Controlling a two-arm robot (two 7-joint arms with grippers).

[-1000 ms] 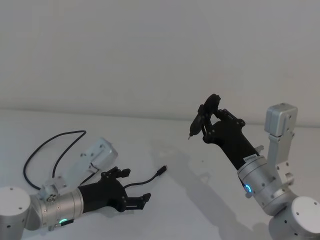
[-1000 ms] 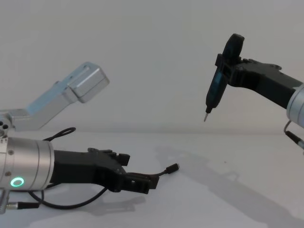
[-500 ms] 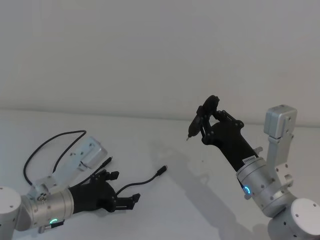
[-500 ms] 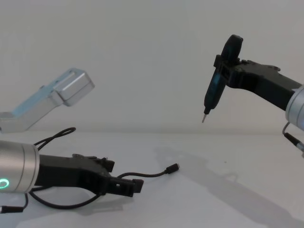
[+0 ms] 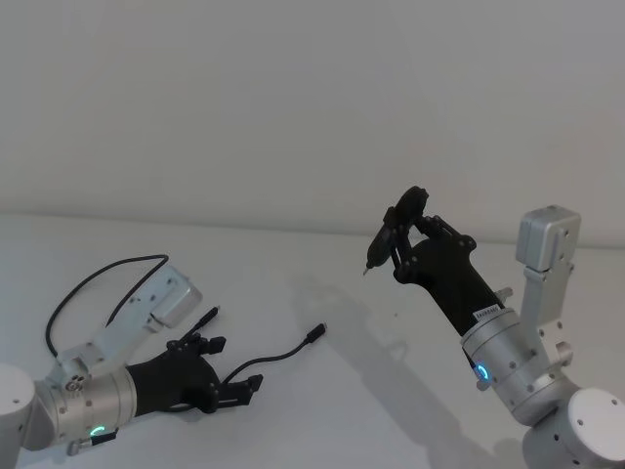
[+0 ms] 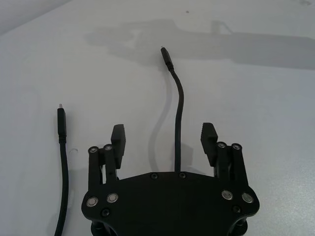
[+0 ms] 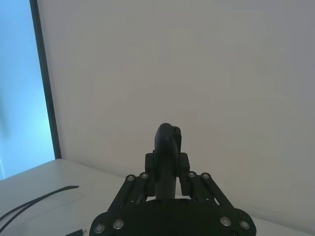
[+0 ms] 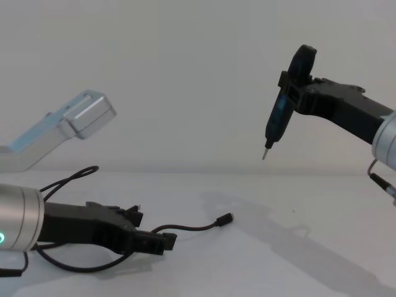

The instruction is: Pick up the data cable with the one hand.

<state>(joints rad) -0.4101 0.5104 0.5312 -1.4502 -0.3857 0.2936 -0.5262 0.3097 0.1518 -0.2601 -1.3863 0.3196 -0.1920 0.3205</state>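
Left pincer [image 6: 163, 133] open, low over the counter [image 5: 371, 401], cable [image 6: 177, 108] between its jaws; right pincer [image 8: 292, 83] grips a pen tool [image 8: 276, 122].

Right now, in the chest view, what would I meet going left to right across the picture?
Left gripper, open → cable plug → pen tool, held up in the right gripper.

Nothing is legible: the small white label [image 5: 485, 313] on the black plastic right gripper [image 5: 402, 234] is unreadably tiny.
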